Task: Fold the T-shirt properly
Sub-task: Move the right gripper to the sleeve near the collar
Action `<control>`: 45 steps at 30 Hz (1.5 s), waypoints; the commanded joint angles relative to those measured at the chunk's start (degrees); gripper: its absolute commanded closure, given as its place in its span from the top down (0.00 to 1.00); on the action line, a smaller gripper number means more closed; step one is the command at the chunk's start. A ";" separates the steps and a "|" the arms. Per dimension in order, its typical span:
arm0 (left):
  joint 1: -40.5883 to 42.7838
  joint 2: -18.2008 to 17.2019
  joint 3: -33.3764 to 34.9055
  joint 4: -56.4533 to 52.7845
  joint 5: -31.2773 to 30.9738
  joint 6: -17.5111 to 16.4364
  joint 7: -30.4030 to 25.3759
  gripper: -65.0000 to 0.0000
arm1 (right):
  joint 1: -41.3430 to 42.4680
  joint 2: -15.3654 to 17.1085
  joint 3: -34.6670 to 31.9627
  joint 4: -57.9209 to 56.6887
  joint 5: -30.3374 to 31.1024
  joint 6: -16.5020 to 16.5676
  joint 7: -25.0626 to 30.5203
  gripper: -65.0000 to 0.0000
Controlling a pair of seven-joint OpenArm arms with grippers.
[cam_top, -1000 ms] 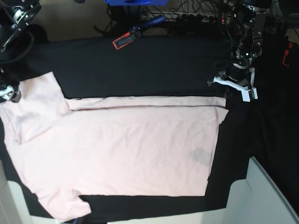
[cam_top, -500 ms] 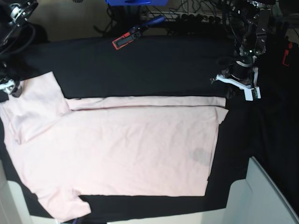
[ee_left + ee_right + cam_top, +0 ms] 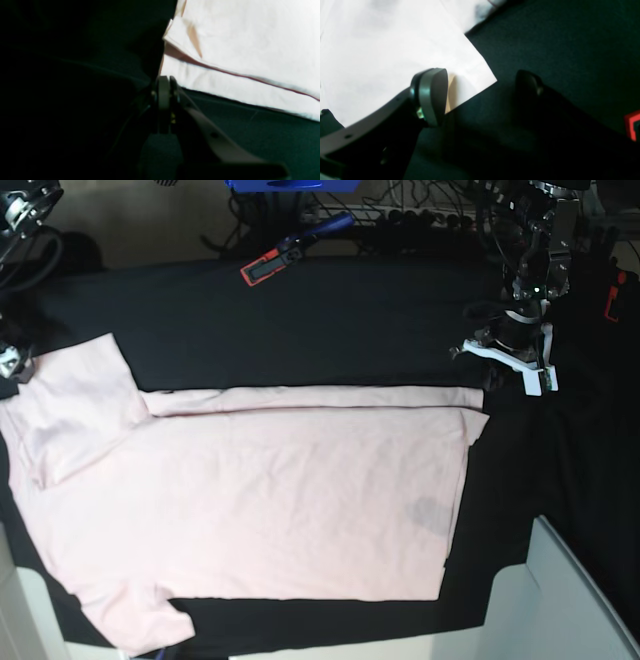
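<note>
Base view: the T-shirt [image 3: 250, 500] is seen spread plain side up, its far edge folded inward. Left gripper [image 3: 163, 86] is clenched on the shirt corner; right gripper [image 3: 480, 85] is released.

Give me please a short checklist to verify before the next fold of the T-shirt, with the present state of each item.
1. T-shirt lies flat on the black table cloth: ok, only small wrinkles.
2. Far long edge already folded in: ok, a narrow folded strip shows.
3. Left gripper free of fabric: no, fingers shut on the shirt corner, pinching it.
4. Right gripper ready to grasp: ok, fingers open, one finger over the sleeve corner.
5. Sleeve corner between the right fingers: ok.
6. Clamp away from the shirt: ok.
</note>
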 commanded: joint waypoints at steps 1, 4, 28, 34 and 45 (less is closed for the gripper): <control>-0.05 -0.64 -0.26 0.69 -0.09 -0.12 -1.13 0.00 | 0.67 0.41 0.11 0.69 0.90 0.45 0.35 0.62; -0.05 -0.64 -0.26 0.69 -0.09 -0.12 -1.13 0.00 | 0.67 -0.65 -0.15 0.95 0.90 0.45 0.35 0.62; 0.65 -0.73 -0.26 0.69 -0.09 -0.12 -1.13 0.00 | 0.58 -0.82 -0.33 2.01 0.90 0.45 0.09 0.00; 0.65 -0.73 -0.26 0.69 -0.09 -0.12 -1.13 0.00 | 0.58 -3.02 -1.29 11.59 0.90 0.45 -5.62 0.00; 0.65 -0.64 -0.26 0.95 -0.09 -0.12 -1.13 0.00 | 4.80 -3.55 -13.95 23.28 0.90 0.45 -17.14 0.00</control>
